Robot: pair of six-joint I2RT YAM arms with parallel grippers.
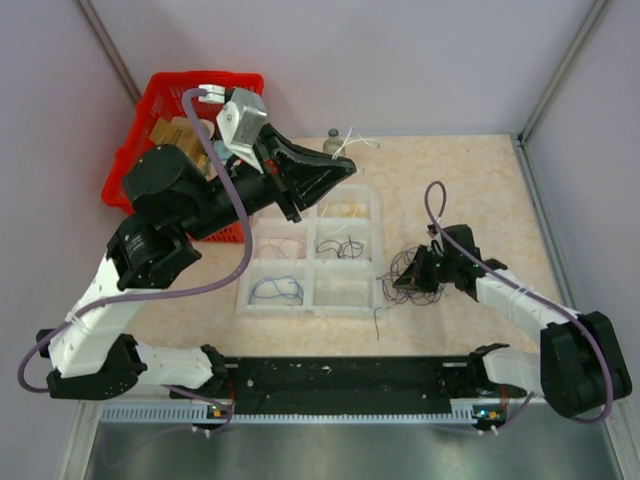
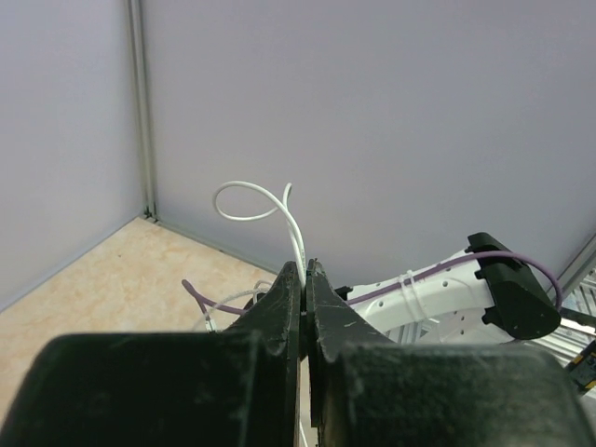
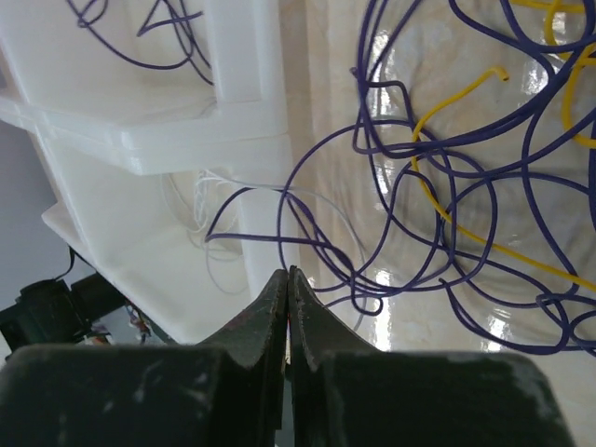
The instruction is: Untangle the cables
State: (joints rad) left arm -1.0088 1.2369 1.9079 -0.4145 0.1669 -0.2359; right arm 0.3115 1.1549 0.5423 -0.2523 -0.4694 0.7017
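One bunch of cables [image 1: 398, 263] flat on the table [image 1: 470, 180], just right of the tray [image 1: 312, 262], near its middle and front rows. Roughly round tangle, so no clear long axis. One loose strand trailing from it toward the tray's front-right corner, pointing at the near edge. Mostly dark purple loops up close [image 3: 447, 177], with at least two yellow strands threaded through and one loop reaching over to the tray wall [image 3: 233, 121].

One white wire [image 1: 358, 141] apart from the bunch, lifted above and just behind the tray's far-right corner. Rises straight out of the fingertips in the left wrist view [image 2: 251, 200], then curls over to the left in a single open loop.

Left gripper [image 1: 350, 163] [image 2: 304, 268]: jaws pressed together, pinching that white wire. Right gripper [image 1: 405, 278] [image 3: 287, 277]: low over the bunch on the side nearest the tray, jaws fully together. Cannot tell whether a strand is caught between them.

One tray, six compartments in two columns of three, the far-left one largely hidden under the left arm. Thin loops in several of the visible ones.

One red basket [image 1: 205, 78] behind and left of the tray. One small bottle [image 1: 332, 141] just behind the tray.
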